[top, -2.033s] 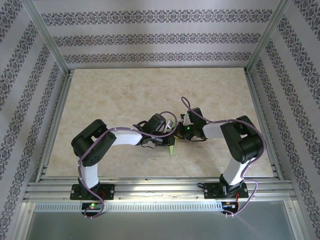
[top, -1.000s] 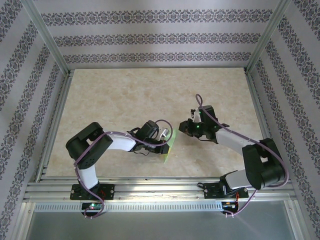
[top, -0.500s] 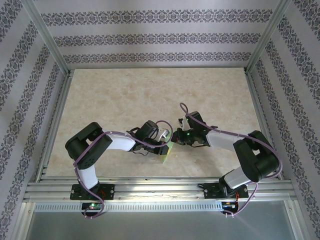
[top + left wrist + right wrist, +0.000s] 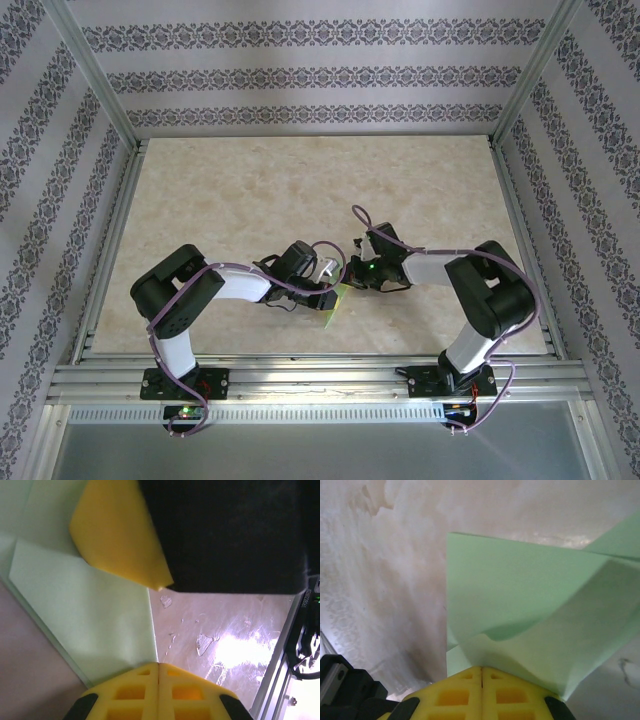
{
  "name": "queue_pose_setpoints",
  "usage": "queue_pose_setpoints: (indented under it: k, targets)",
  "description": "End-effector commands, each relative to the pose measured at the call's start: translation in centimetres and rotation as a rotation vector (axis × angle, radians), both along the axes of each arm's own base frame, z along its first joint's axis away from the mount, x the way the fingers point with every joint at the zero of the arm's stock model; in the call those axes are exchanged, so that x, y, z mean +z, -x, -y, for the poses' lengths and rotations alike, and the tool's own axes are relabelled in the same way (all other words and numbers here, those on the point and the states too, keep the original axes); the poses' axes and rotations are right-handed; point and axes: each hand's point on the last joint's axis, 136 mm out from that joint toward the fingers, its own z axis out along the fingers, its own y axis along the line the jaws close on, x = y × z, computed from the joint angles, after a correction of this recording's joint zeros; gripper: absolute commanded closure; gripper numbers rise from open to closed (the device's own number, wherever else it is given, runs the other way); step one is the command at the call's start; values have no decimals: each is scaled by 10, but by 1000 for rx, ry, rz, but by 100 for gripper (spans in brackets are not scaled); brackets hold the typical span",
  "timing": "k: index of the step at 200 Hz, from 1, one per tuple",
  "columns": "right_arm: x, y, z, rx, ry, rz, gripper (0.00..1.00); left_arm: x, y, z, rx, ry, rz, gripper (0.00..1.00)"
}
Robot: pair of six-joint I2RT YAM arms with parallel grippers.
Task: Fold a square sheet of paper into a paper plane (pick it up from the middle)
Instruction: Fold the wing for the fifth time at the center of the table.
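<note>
Top external view: both arms reach to the middle of the table [image 4: 250,190], on its near side, and the green paper [image 4: 338,303] sits between their tips. Left wrist view: the left gripper [image 4: 159,672] is pinched tight on the paper's edge, likely to keep it from sliding. Right wrist view: the right gripper [image 4: 481,672] is clamped on a folded flap, likely to press the crease.
</note>
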Motion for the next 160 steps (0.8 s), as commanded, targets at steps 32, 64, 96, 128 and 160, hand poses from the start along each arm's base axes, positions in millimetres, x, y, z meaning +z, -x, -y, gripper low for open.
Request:
queue_pose_setpoints:
  k: [32,64,96,128,160]
  targets:
    - [-8,-28,13,-43,12,37,94,-52,43,-54,-9,-237,-180,100]
    - [-5,-38,20,-64,9,38,94,-54,45,-57,-9,-244,-184,100]
    - [-4,-50,32,-104,52,55,93,-53,45,-57,-8,-245,-182,100]
    - [-16,-59,48,-160,107,35,93,-53,46,-58,-7,-244,-181,100]
    - [-14,-72,58,-200,121,53,93,-52,46,-59,-5,-243,-177,100]
